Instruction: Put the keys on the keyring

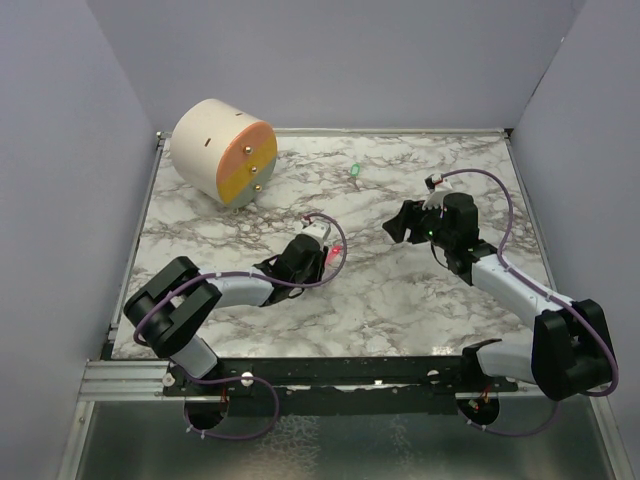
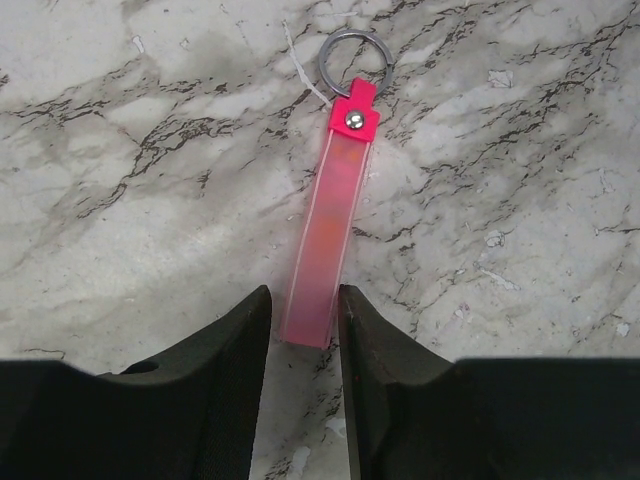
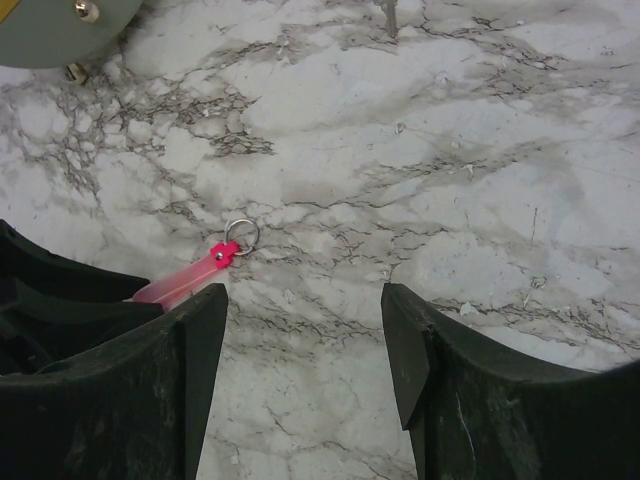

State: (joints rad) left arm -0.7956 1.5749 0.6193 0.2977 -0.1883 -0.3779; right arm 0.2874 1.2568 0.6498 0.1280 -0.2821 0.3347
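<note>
A translucent pink strap (image 2: pixel 325 240) lies flat on the marble with a metal keyring (image 2: pixel 323 62) riveted to its far end. My left gripper (image 2: pixel 305 295) is down over the strap's near end with a finger on each side. The right finger touches the strap's edge and a sliver of gap shows on the left. From above, the left gripper (image 1: pixel 325 255) sits mid-table with pink at its tip. A tiny green key (image 1: pixel 355 170) lies alone farther back. My right gripper (image 3: pixel 305 295) hovers open and empty, right of the strap (image 3: pixel 185 280); from above the right gripper (image 1: pixel 392 228) is about level with it.
A big cream cylinder with an orange and yellow face (image 1: pixel 222 150) lies on its side at the back left; its edge shows in the right wrist view (image 3: pixel 50 30). Purple walls close in the left, back and right sides of the marble table (image 1: pixel 400 300).
</note>
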